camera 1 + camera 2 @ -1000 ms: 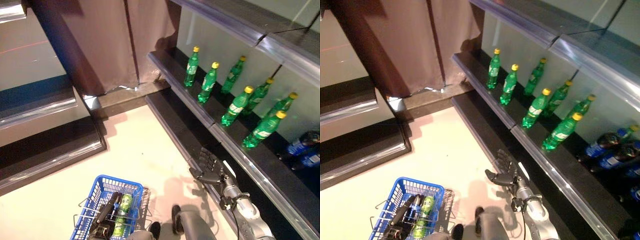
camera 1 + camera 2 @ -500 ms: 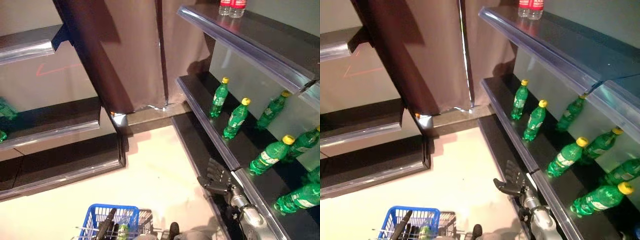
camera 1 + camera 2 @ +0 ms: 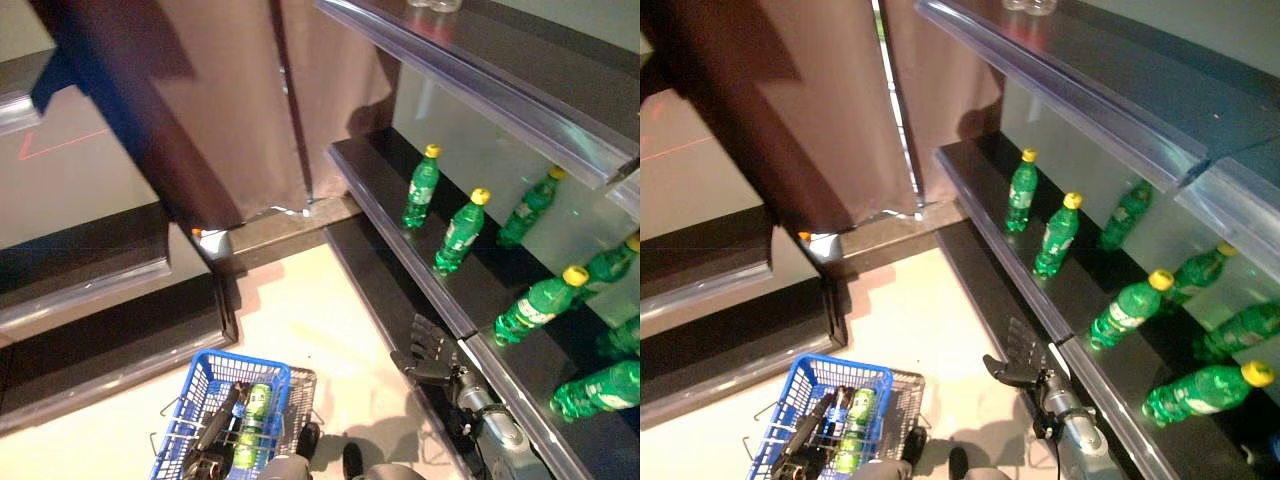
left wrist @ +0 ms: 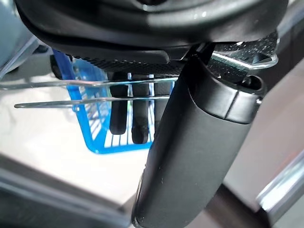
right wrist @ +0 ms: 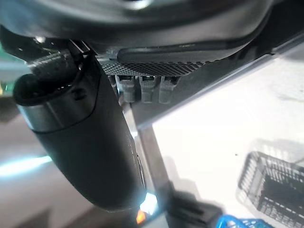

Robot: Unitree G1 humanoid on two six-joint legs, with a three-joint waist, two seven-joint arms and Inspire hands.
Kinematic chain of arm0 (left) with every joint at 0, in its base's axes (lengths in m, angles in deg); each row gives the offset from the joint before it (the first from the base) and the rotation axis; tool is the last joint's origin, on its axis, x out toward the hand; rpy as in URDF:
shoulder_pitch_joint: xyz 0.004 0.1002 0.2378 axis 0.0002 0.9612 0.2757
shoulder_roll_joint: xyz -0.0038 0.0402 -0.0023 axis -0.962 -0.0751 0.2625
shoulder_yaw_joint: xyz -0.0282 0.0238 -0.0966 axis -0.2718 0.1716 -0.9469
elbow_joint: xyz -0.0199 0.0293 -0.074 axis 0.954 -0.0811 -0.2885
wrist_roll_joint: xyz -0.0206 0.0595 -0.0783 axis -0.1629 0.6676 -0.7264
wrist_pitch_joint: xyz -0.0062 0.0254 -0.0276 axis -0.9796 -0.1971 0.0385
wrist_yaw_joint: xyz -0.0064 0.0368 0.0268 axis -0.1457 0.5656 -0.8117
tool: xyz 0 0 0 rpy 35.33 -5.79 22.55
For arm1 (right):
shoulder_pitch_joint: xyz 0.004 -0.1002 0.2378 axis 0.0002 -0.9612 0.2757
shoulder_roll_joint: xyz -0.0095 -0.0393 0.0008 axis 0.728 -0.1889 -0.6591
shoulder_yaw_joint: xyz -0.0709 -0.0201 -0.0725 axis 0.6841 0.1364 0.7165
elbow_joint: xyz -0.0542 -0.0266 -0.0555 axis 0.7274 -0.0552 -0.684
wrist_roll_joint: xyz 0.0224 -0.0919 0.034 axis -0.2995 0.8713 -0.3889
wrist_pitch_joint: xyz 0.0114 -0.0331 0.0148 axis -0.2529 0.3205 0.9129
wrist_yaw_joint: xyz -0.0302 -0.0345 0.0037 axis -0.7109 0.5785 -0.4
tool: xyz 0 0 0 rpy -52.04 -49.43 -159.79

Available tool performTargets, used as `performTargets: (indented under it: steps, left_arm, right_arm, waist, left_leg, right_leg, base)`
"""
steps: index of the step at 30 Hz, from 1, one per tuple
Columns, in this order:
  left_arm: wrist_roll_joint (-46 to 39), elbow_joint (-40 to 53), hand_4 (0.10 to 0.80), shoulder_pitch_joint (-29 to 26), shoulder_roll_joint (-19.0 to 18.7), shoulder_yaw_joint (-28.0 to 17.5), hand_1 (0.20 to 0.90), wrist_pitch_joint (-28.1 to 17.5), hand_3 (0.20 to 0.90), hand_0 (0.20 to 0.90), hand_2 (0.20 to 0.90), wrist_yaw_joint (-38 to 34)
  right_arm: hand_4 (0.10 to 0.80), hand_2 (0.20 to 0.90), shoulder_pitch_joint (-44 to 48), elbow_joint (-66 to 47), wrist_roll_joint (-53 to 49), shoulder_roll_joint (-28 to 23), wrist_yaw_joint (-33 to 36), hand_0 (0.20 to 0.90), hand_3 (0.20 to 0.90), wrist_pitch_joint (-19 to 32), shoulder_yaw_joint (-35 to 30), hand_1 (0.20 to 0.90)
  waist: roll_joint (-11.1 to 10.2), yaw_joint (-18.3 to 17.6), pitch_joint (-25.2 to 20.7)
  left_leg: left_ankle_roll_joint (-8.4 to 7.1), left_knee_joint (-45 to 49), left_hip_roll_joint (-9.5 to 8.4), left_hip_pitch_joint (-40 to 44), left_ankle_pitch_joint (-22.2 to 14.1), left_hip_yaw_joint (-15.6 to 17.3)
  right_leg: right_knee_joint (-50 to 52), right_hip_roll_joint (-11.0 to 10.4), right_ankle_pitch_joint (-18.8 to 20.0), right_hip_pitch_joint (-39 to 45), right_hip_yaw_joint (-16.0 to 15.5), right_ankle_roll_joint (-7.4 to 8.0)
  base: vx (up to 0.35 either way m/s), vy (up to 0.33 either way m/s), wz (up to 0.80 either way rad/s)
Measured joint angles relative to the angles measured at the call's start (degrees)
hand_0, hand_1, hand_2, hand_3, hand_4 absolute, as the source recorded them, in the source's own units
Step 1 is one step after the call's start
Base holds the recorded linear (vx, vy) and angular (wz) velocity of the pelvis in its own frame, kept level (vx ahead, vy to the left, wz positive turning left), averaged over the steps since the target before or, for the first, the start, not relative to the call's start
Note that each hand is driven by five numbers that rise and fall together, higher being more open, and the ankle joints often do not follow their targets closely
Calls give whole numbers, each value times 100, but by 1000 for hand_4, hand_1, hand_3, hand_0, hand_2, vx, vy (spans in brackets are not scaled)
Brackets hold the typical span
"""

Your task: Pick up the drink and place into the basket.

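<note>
Several green drink bottles with yellow caps stand on the dark shelf (image 3: 400, 215); the nearest ones are one bottle (image 3: 459, 232) and another (image 3: 540, 305). My right hand (image 3: 430, 355) is open, fingers straight, low against the shelf's front edge and below those bottles; nothing lies in it (image 5: 142, 88). The blue basket (image 3: 240, 358) hangs at the lower left with a green can (image 3: 250, 425) inside. My left hand (image 3: 215, 435) is curled round the basket's wire handles (image 4: 95, 84).
A brown panel (image 3: 230, 100) fills the back. Dark low shelves (image 3: 100, 300) run along the left. An upper shelf (image 3: 480, 70) overhangs the green bottles. Cream floor (image 3: 310, 320) lies between the shelves.
The camera tilted up and then back down, so the whole picture has shifted. My right hand stays open by the shelf edge and my left hand keeps hold of the basket.
</note>
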Motion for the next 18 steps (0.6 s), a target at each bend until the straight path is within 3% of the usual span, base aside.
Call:
performTargets:
  steps: [2, 3, 4, 5, 8, 10, 12, 13, 16, 17, 18]
  left_arm:
    - [-100, -70, 100, -154, 9, 176, 300, -7, 200, 300, 300, 0]
    - [-112, -75, 100, -179, 9, 186, 300, -7, 200, 300, 300, 2]
    - [-117, -83, 100, -183, 6, 183, 300, -6, 200, 300, 300, -5]
    - [-151, -122, 100, -189, -4, 200, 300, -7, 200, 300, 300, -5]
    - [-153, -271, 100, -197, -49, 212, 300, -11, 200, 300, 300, -9]
    - [-158, -285, 100, -174, -127, 205, 300, -15, 200, 300, 300, -9]
    - [-189, -285, 100, -162, -210, 185, 300, -18, 200, 300, 300, -7]
    - [-203, -284, 100, -128, -285, 137, 300, -19, 200, 300, 300, -4]
    - [-202, -283, 100, -78, -407, 105, 300, -26, 200, 300, 300, -3]
    - [-200, -295, 100, -81, -454, 105, 300, -44, 200, 300, 300, -5]
    - [-198, -292, 100, -84, -462, 113, 300, -46, 200, 300, 300, -4]
  right_arm:
    - [800, 900, -4, 6, -1, -85, -1, 900, 900, 0, 2, 900]
    - [800, 900, 0, 8, -3, -107, -14, 900, 900, -6, 0, 900]
    - [800, 900, 0, 12, -6, -94, -11, 900, 900, -22, 3, 900]
    - [800, 900, -20, 16, -1, -88, -21, 900, 900, -24, 21, 900]
    - [800, 900, -18, 31, -3, -16, -25, 900, 900, -27, 21, 900]
    - [800, 900, -9, 146, 0, 115, -57, 900, 900, -27, 25, 900]
    - [800, 900, -7, 195, 4, 240, -91, 900, 900, -24, 25, 900]
    - [800, 900, 18, 197, 10, 351, -98, 900, 900, -11, 27, 900]
    - [800, 900, 19, 197, 14, 441, -91, 900, 900, 6, 29, 900]
    - [800, 900, 13, 207, 11, 446, -67, 900, 900, 14, 20, 900]
    - [800, 900, 13, 213, 10, 437, -33, 900, 900, 14, 17, 900]
  waist:
    - [129, -104, -12]
    - [134, -144, -6]
    - [90, -146, -13]
    - [-22, -168, -18]
    - [-158, -178, -23]
    - [-202, -25, -3]
    - [-293, 67, 11]
    - [-352, 191, 18]
    - [-549, 232, -19]
    - [-658, 142, -61]
    - [-664, 133, -65]
  left_leg:
    - [170, 35, 63, 83, 138, 41]
    - [409, -83, 63, 148, 514, 263]
    - [433, -121, 33, 176, 532, 396]
    - [592, -233, -71, 265, 557, 617]
    - [881, -375, -267, 386, 560, 1121]
    - [1004, -402, -226, 488, 503, 1476]
    - [1058, -437, -187, 588, 446, 1815]
    - [1057, -507, -135, 665, 402, 2095]
    - [997, -620, -148, 738, 371, 2412]
    - [944, -681, -153, 757, 401, 2436]
    - [926, -713, -135, 771, 413, 2435]
  right_leg:
    - [231, -7, -162, -140, 385, 238]
    - [520, -10, -345, -294, 549, 402]
    - [661, -55, -418, -356, 599, 441]
    - [879, -223, -554, -510, 626, 579]
    - [958, -810, -748, -631, 420, 810]
    - [981, -1099, -765, -598, 52, 878]
    - [934, -1384, -788, -545, -397, 1004]
    - [867, -1505, -726, -543, -803, 1109]
    - [550, -1547, -555, -391, -962, 1285]
    - [279, -1450, -253, -259, -953, 1351]
    - [200, -1417, -208, -244, -942, 1347]
  base:
    - [179, 458, -101]
    - [104, 319, -60]
    - [82, 294, -72]
    - [67, 250, -83]
    - [53, 224, -78]
    - [27, 212, -81]
    - [14, 155, -104]
    - [34, 134, -113]
    - [60, 59, -75]
    - [64, 6, -25]
    - [106, -12, -38]
